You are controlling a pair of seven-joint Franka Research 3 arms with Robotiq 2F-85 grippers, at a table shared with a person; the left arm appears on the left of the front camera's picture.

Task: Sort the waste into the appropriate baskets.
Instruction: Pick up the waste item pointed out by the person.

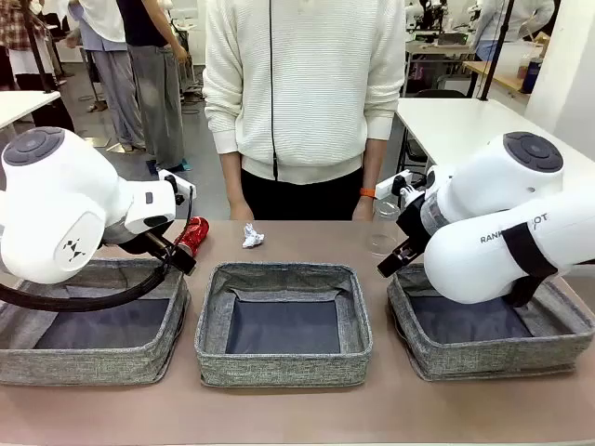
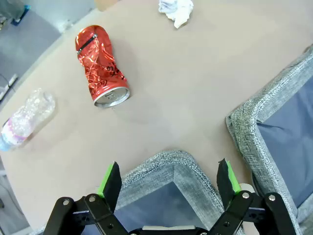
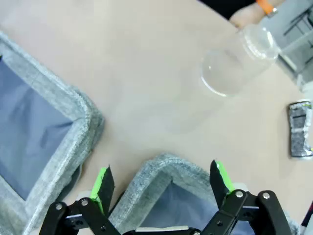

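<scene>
A crushed red can (image 1: 192,235) (image 2: 101,66) lies on the table behind the left basket (image 1: 93,364). Beside it are a crumpled white paper ball (image 1: 252,237) (image 2: 177,11) and, in the left wrist view, a clear pink-labelled bottle (image 2: 27,120). A clear plastic cup (image 1: 383,232) (image 3: 234,63) stands behind the right basket (image 1: 483,358), with a crushed dark-silver can (image 3: 299,129) farther along. My left gripper (image 1: 184,262) (image 2: 168,181) hangs open over the left basket's far corner (image 2: 166,164). My right gripper (image 1: 386,268) (image 3: 161,183) hangs open over the right basket's far corner (image 3: 166,169).
The middle basket (image 1: 284,364) (image 2: 264,117) (image 3: 54,103) stands between the other two, its lining bare. A person in a white sweater stands at the far edge, hands at their sides; one hand (image 3: 244,17) with an orange wristband is close to the cup.
</scene>
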